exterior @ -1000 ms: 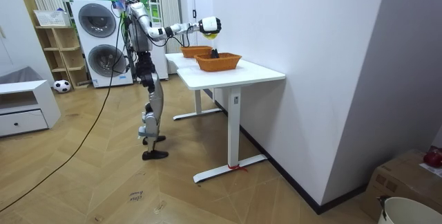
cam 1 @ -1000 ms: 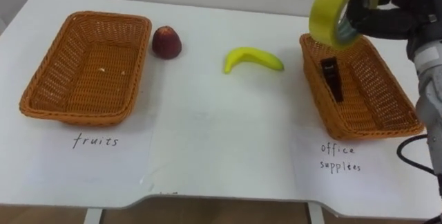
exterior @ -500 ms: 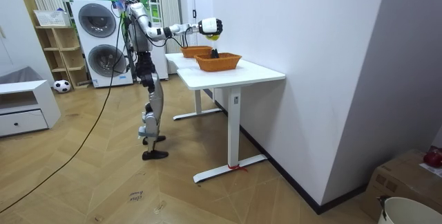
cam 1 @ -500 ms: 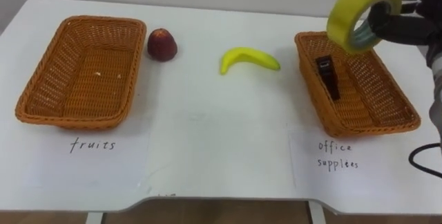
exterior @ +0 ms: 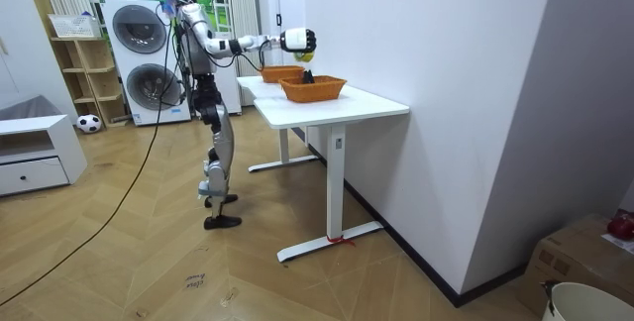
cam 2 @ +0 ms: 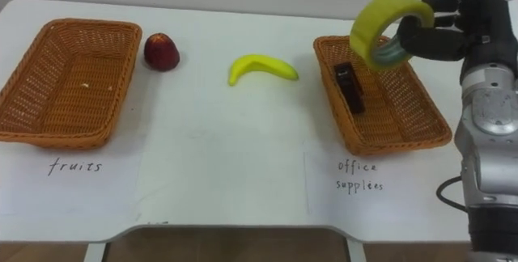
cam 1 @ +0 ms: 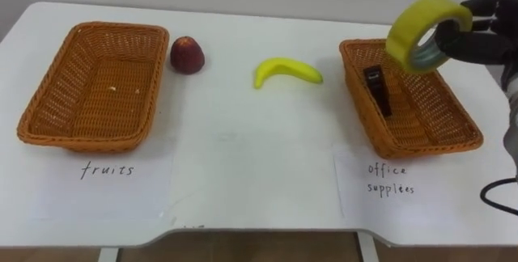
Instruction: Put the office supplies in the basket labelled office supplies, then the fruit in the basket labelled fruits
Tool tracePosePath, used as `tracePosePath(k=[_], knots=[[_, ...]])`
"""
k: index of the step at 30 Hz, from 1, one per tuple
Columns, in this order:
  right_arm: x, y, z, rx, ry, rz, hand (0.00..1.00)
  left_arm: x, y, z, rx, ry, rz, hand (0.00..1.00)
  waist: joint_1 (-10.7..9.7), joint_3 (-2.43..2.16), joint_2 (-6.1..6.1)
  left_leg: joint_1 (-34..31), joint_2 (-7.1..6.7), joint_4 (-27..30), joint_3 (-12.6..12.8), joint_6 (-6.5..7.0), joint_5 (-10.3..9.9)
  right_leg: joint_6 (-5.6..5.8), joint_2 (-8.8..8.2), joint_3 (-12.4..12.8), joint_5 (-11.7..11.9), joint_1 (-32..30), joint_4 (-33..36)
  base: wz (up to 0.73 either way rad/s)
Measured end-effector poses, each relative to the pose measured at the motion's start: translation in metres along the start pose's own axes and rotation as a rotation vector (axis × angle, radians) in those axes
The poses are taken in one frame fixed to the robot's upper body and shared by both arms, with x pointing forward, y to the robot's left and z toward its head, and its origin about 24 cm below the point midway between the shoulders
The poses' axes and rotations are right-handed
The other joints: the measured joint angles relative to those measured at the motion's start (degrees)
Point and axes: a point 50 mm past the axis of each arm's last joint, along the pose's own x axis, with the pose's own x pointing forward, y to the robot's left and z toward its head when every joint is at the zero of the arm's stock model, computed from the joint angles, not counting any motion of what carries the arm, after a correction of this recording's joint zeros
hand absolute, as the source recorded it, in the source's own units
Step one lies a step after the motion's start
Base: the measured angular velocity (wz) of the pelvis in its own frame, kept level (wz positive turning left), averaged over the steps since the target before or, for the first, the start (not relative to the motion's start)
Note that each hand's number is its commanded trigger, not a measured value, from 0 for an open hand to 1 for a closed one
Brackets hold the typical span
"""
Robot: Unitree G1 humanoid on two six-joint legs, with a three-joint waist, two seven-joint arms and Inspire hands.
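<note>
- Nearest you, the white table (cam 1: 251,157) carries two paper sheets at its front edge: the left label sheet (cam 1: 105,185) and the right label sheet (cam 1: 405,201), each with a handwritten word or two.
- Just beyond the left sheet lies the left basket (cam 1: 81,142), a wicker tray with nothing in it.
- Just beyond the right sheet lies the right basket (cam 1: 358,100), also wicker. A black office item (cam 1: 376,88) rests lengthwise on its floor, toward its left wall.
- Between the two baskets, the banana (cam 1: 287,72) lies on the bare table top, nearer the right basket but apart from it.
- The apple (cam 1: 186,55) sits farther back, just beside the far right corner of the left basket and outside it.
- Farthest and highest, note the tape roll (cam 1: 409,27), a yellow ring held in the air over the far end of the right basket, clear of the wicker and tilted with its hole toward you.
- The right hand (cam 1: 486,31) comes in from the right, and its dark fingers are curled round the roll's rim, clamped on it.
- In the room view, the robot stands at the table's long side with its right arm stretched out over the baskets; washing machines (exterior: 149,63) stand behind it.
</note>
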Motion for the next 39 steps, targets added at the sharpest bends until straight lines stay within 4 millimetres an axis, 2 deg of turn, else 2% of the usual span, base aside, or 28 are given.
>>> tracePosePath(k=[10,13,17,20,34,35,36,37,39], knots=[[-0.002,-0.001,-0.008,-0.006,0.030,0.004,1.00,0.000,0.001,0.000,-0.008,0.001,-0.002,0.00,-0.62,0.06,0.04,0.08,0.02,-0.12,0.41,0.00,0.00,0.00,0.02,0.41,0.00,-0.09,-0.04,-0.01],[-0.006,-0.002,-0.018,-0.021,0.062,0.022,1.00,0.000,0.001,0.000,-0.010,-0.001,0.001,0.00,-0.13,0.09,-0.03,0.37,0.06,-0.31,0.59,0.00,0.00,0.00,0.08,0.66,0.00,-0.03,-0.03,-0.05],[-0.017,-0.006,-0.040,-0.048,0.139,0.051,1.00,0.000,0.001,0.001,-0.011,-0.001,0.013,0.00,0.88,0.12,-0.09,0.41,0.09,-0.43,0.84,0.00,-0.01,0.00,0.13,0.98,0.00,-0.20,0.00,-0.03],[-0.022,-0.006,-0.047,-0.066,0.162,0.077,1.00,0.000,0.000,0.000,-0.012,0.001,0.013,0.00,1.02,0.15,-0.15,0.43,0.14,-0.52,1.08,0.00,-0.01,0.00,0.20,1.40,0.00,-0.38,0.03,-0.04],[-0.023,-0.004,-0.047,-0.171,0.154,0.132,1.00,0.000,0.000,0.002,-0.015,-0.018,0.013,0.00,1.09,0.28,-0.36,0.42,0.17,-0.98,1.73,0.00,-0.01,0.00,0.30,2.18,0.00,-0.97,0.09,-0.03],[-0.023,-0.003,-0.047,-0.171,0.154,0.136,0.74,0.000,0.000,0.002,-0.016,-0.018,0.013,0.00,1.11,0.30,-0.40,0.47,0.17,-1.00,1.73,0.00,-0.01,0.00,0.30,2.17,0.00,-0.92,0.08,0.00],[-0.023,-0.003,-0.047,-0.172,0.155,0.139,0.33,0.000,0.000,0.002,-0.017,-0.020,0.013,0.00,1.11,0.35,-0.48,0.49,0.17,-1.00,1.73,0.00,-0.01,0.00,0.29,2.17,0.00,-0.90,0.08,0.00],[-0.023,-0.002,-0.047,-0.173,0.155,0.141,0.00,0.000,0.000,0.003,-0.017,-0.021,0.014,0.00,1.14,0.38,-0.53,0.49,0.17,-1.00,1.73,0.00,-0.01,0.00,0.29,2.17,0.00,-0.90,0.08,0.00],[-0.023,-0.003,-0.048,-0.176,0.158,0.141,0.00,0.000,0.000,0.002,-0.016,-0.021,0.017,0.00,1.16,0.52,-0.64,0.47,0.19,-1.00,1.69,0.00,-0.01,0.00,0.30,2.15,0.00,-0.85,0.01,0.00]])
